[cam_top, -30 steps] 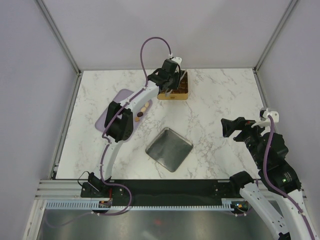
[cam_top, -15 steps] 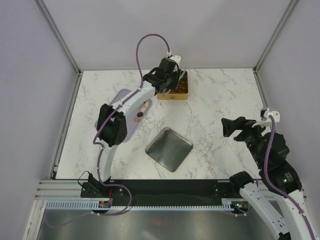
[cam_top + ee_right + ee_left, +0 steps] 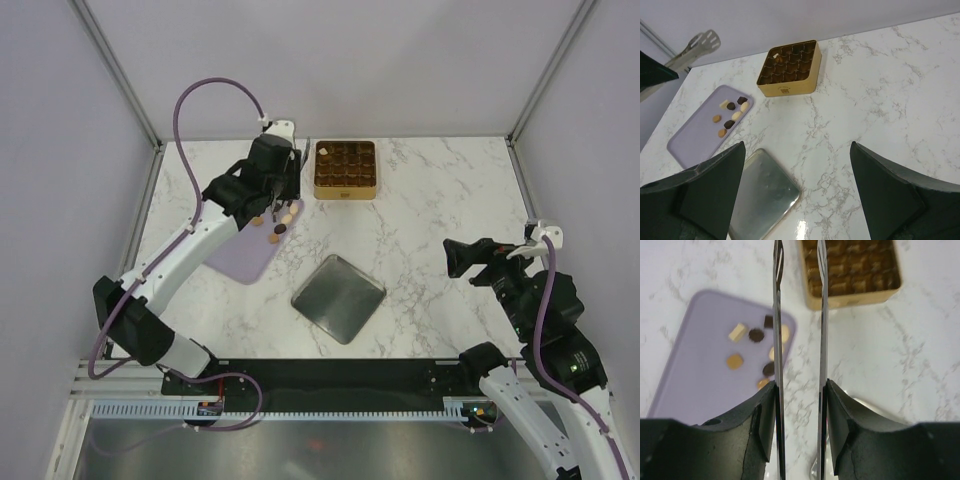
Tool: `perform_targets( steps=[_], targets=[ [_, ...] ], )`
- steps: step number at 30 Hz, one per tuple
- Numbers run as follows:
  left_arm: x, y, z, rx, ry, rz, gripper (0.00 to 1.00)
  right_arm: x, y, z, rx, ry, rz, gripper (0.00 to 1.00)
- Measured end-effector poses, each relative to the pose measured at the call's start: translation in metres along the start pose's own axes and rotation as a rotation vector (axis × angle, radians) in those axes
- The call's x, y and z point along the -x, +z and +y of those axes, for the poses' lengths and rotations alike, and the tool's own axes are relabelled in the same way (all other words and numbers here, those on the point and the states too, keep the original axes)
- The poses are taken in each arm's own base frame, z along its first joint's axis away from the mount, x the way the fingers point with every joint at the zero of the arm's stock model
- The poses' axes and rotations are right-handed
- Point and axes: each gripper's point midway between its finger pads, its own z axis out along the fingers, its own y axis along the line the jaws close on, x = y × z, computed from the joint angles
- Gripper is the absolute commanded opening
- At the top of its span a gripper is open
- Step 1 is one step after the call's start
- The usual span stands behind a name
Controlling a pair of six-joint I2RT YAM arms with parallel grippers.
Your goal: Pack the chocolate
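Lilac board (image 3: 695, 136): eight chocolate pieces (image 3: 729, 124) on it; one gold tin (image 3: 788, 89) near; left gripper (image 3: 800, 255) above its edge, narrowly parted, empty; right gripper (image 3: 796, 147) well away, spread.

The left arm reaches far forward; the left hand (image 3: 799, 250) slants forward, fingers parallel, narrowly apart, seemingly empty. The right hand (image 3: 796, 147) gapes wide, held back.

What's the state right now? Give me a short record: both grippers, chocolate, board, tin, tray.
left gripper: over the lilac board's edge, jaws slightly apart, empty
right gripper: wide open, empty, well clear of everything
chocolate: several pieces loose on the board
lilac board: flat on the table
gold tin: uncovered, fill unclear
metal tray: flat, holds nothing
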Motion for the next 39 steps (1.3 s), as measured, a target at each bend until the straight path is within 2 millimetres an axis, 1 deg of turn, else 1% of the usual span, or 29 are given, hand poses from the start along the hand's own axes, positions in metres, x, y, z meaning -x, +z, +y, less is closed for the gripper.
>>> perform_targets(
  steps=[1,3,5,7,10,12,15,19,25,30,35,39],
  targets=[
    [-0.011,-0.002,0.007,0.019,-0.006,0.029,0.49,0.0,-0.001,0.0,0.004,0.001,0.0,0.94],
    [-0.041,-0.004,0.027,0.068,-0.028,0.103,0.49,-0.001,-0.002,0.001,0.011,0.004,-0.002,0.94],
    [-0.074,-0.006,0.049,0.124,-0.054,0.182,0.49,-0.001,-0.003,0.002,0.016,0.005,-0.003,0.94],
    [-0.102,-0.009,0.073,0.182,-0.087,0.253,0.49,0.0,-0.005,0.003,0.024,0.007,-0.008,0.94],
    [-0.127,-0.013,0.102,0.254,-0.134,0.312,0.5,0.0,-0.006,0.004,0.034,0.009,-0.008,0.94],
    [-0.14,-0.015,0.113,0.285,-0.166,0.34,0.49,-0.001,-0.007,0.005,0.036,0.011,-0.006,0.93],
    [-0.152,-0.016,0.113,0.284,-0.191,0.372,0.49,0.0,-0.008,0.005,0.04,0.013,-0.01,0.93],
    [-0.159,-0.013,0.109,0.274,-0.209,0.393,0.51,0.001,-0.009,0.005,0.042,0.016,-0.014,0.93],
    [-0.171,0.001,0.106,0.277,-0.218,0.427,0.51,0.001,-0.009,0.005,0.042,0.016,-0.014,0.94],
    [-0.187,0.013,0.106,0.295,-0.216,0.478,0.51,0.001,-0.009,0.005,0.042,0.016,-0.015,0.94],
    [-0.193,0.019,0.105,0.297,-0.221,0.493,0.5,0.001,-0.009,0.005,0.042,0.016,-0.015,0.94],
    [-0.193,0.019,0.103,0.286,-0.226,0.496,0.44,0.0,-0.009,0.005,0.04,0.015,-0.013,0.94]
  ],
)
